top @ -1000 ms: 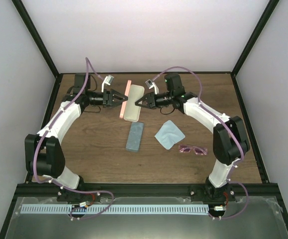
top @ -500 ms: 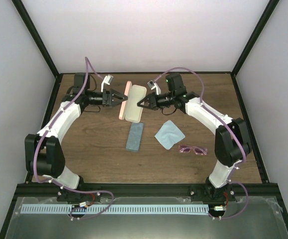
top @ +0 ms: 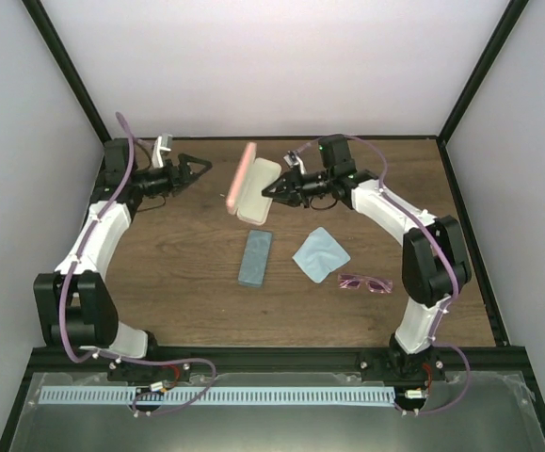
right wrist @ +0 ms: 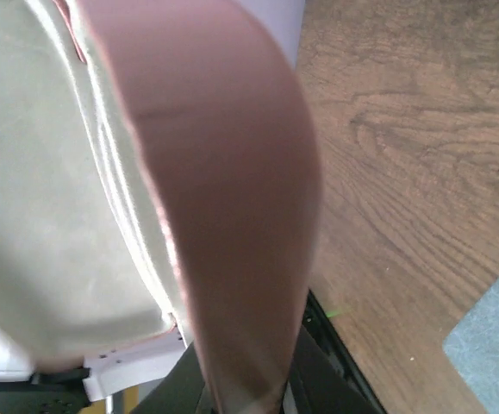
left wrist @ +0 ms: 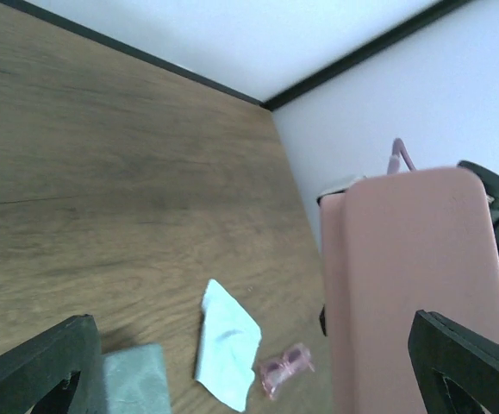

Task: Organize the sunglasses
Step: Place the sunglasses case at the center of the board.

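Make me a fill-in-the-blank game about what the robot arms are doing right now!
1. The pink case is held up, open, by the robot's ___ arm.
2. The left gripper has its jaws wide ___.
3. The thing lying nearest the sunglasses is the pale blue ___.
Missing words: right, open, cloth.
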Action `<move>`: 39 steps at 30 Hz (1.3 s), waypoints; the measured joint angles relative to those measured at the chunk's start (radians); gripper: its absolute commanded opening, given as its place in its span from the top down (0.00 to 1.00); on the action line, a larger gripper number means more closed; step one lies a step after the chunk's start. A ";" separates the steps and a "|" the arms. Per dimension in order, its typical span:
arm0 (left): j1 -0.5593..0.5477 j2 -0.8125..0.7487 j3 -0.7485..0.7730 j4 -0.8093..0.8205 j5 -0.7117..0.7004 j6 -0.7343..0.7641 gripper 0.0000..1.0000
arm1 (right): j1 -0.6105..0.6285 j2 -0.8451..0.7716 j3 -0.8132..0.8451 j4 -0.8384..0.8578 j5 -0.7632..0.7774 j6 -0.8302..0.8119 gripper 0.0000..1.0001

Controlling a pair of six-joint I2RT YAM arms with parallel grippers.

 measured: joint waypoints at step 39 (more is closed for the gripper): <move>0.022 -0.150 -0.198 -0.019 -0.185 -0.022 0.00 | -0.175 0.268 -0.098 -0.037 0.499 -0.204 0.47</move>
